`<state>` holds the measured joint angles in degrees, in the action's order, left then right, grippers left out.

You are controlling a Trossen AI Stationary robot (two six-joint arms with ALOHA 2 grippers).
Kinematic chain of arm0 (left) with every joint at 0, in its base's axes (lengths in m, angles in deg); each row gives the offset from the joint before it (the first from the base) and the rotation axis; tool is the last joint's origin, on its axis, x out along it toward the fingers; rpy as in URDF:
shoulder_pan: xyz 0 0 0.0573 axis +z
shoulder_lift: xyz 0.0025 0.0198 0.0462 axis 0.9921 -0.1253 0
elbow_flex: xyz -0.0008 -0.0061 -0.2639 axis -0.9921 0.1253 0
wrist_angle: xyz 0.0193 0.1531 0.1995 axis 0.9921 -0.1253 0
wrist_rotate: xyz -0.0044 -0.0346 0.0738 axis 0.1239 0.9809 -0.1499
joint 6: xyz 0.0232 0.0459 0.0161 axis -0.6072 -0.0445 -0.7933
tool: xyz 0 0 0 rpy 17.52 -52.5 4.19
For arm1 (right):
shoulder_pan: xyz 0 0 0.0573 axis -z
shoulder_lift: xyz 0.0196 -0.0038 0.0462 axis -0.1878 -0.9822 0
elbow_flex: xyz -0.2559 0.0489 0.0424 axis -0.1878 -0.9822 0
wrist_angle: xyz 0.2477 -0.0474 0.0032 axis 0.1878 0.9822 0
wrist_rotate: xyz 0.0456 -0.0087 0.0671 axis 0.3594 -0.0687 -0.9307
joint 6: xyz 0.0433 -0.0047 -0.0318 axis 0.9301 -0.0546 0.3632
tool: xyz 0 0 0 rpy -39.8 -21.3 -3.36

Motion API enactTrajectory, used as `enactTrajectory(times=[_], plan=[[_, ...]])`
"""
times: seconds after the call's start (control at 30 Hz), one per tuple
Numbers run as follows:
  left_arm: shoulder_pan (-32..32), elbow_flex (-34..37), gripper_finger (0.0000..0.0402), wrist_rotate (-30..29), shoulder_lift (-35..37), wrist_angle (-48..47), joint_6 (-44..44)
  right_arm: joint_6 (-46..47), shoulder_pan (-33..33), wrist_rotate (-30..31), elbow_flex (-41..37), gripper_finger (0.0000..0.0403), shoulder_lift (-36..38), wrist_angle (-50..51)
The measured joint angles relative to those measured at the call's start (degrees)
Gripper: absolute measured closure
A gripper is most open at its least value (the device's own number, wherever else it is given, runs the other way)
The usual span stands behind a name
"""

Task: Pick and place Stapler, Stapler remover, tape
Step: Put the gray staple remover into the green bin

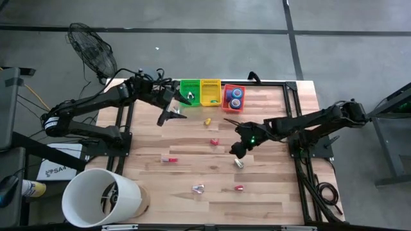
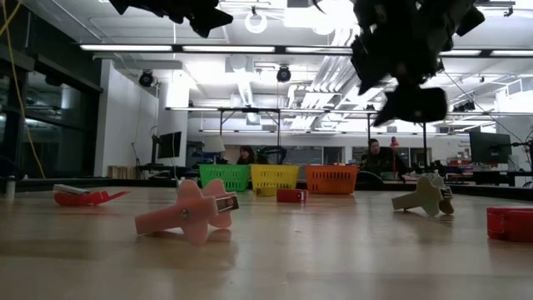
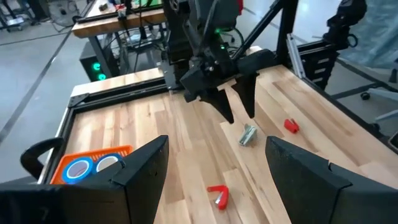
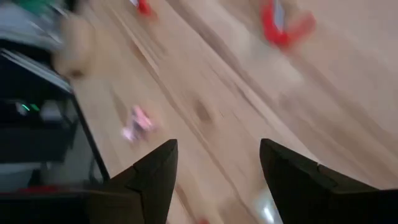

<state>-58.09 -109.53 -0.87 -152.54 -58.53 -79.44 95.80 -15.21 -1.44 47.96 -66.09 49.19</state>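
Observation:
My left gripper (image 1: 169,113) hovers open above the table, just near of the green basket (image 1: 189,92), and holds nothing. My right gripper (image 1: 237,150) is open too, fingers pointing down, held above the table just beyond a beige staple remover (image 1: 239,163) that lies flat on the wood (image 3: 248,135). Blue tape rolls (image 1: 235,97) sit in the orange basket (image 3: 93,163). A pink staple remover (image 1: 198,188) lies near the front edge (image 2: 191,212). A red stapler (image 1: 169,159) rests flat left of centre. The right wrist view is blurred.
A yellow basket (image 1: 210,92) stands between the green and orange ones. Small red pieces (image 1: 214,142) (image 1: 239,187) and a yellow one (image 1: 207,120) lie scattered on the wood. A white bucket (image 1: 103,196) sits at the near left corner. People sit beyond the table (image 2: 246,155).

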Motion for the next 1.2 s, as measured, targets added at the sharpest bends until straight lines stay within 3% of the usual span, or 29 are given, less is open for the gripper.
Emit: enactTrajectory(times=[0.13,0.4,0.53,0.8,1.0,1.2], plan=[[0.00,0.00,0.0137,1.24,-0.01,0.00,0.01,-0.24,-1.53,6.89,0.01,0.0183,0.00,-9.45],[0.00,0.00,0.0138,4.63,0.00,0.00,0.03,7.26,0.38,5.41,0.02,0.0183,-0.02,-10.52],[0.00,0.00,0.0138,5.48,0.00,0.00,0.03,7.94,-0.47,5.89,4.47,0.0188,-0.65,-1.21],[0.00,0.00,0.0138,5.46,-0.02,0.00,-0.03,4.86,-1.14,7.85,23.42,0.0212,-9.08,29.53],[0.00,0.00,0.0138,5.45,-0.01,0.00,-0.16,2.31,-1.16,3.98,30.68,0.0201,-17.83,38.67],[0.00,0.00,0.0138,5.44,-0.01,0.00,-0.16,2.28,-1.16,-1.18,31.41,0.0161,-23.94,42.94]])
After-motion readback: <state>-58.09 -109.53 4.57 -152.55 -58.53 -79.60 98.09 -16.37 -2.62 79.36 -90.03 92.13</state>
